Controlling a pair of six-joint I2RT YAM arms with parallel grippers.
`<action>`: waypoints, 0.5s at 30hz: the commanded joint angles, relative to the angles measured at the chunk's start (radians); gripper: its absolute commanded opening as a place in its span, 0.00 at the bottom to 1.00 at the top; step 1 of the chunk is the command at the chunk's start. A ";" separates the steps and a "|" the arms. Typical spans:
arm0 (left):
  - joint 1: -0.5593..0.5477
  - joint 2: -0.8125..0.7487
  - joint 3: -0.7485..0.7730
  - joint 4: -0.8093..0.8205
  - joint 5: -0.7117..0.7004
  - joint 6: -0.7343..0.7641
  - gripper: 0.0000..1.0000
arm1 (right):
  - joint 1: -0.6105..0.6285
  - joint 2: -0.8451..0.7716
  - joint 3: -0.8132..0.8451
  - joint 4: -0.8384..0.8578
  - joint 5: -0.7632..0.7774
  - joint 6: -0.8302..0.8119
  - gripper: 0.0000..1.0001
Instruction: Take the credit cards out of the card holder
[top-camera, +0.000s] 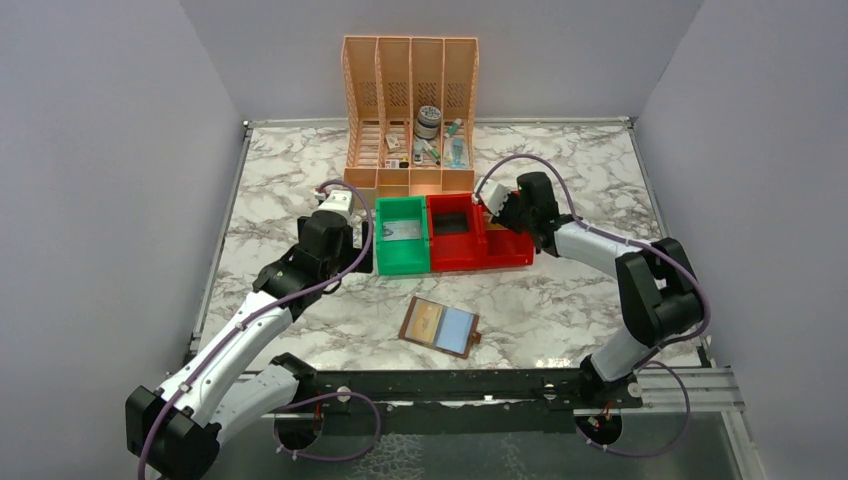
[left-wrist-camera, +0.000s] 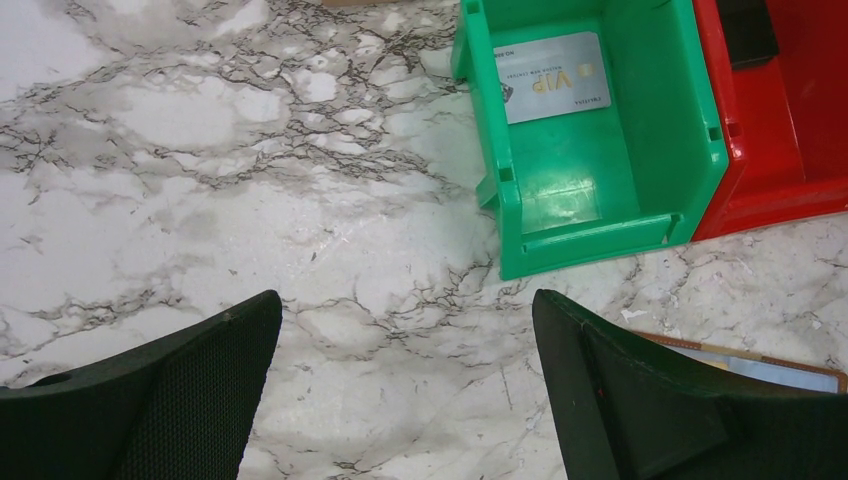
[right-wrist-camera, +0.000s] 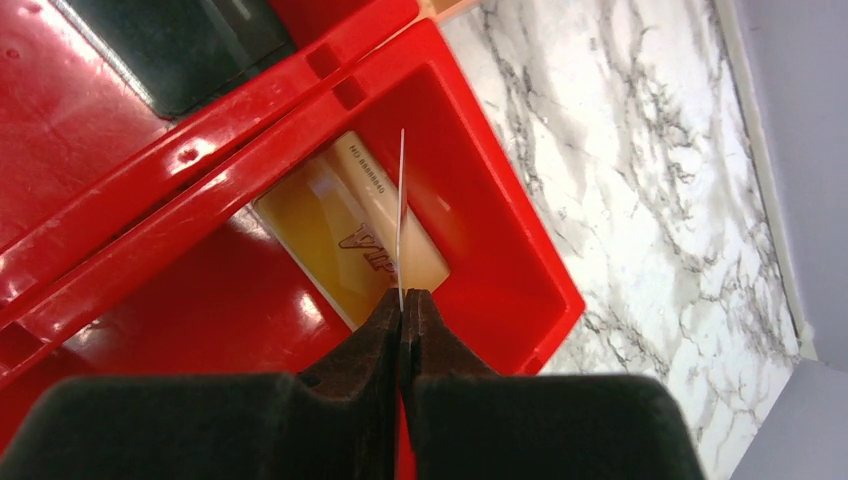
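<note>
Bins: green bin (left-wrist-camera: 590, 250) holds pale card (left-wrist-camera: 555, 78), red bin (right-wrist-camera: 490, 200) gold card (right-wrist-camera: 330, 235); right gripper (right-wrist-camera: 402, 300) pinches, seemingly, another card (right-wrist-camera: 402, 210); left gripper (left-wrist-camera: 405, 300) spread.

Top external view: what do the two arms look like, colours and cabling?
Both the left arm and right arm have white link shells with black joint housings. A lilac cable runs along each. Wrist views show black wedge-shaped fingers, the left ones with a fine mesh texture.
</note>
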 joint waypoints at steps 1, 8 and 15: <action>0.007 -0.003 -0.008 0.021 0.003 0.019 0.99 | -0.003 0.018 0.000 0.068 0.017 -0.056 0.01; 0.010 0.005 -0.007 0.020 0.014 0.026 0.99 | -0.002 0.066 0.029 0.080 0.029 -0.107 0.01; 0.011 0.001 -0.008 0.021 0.011 0.030 0.99 | -0.003 0.096 0.021 0.090 0.014 -0.121 0.05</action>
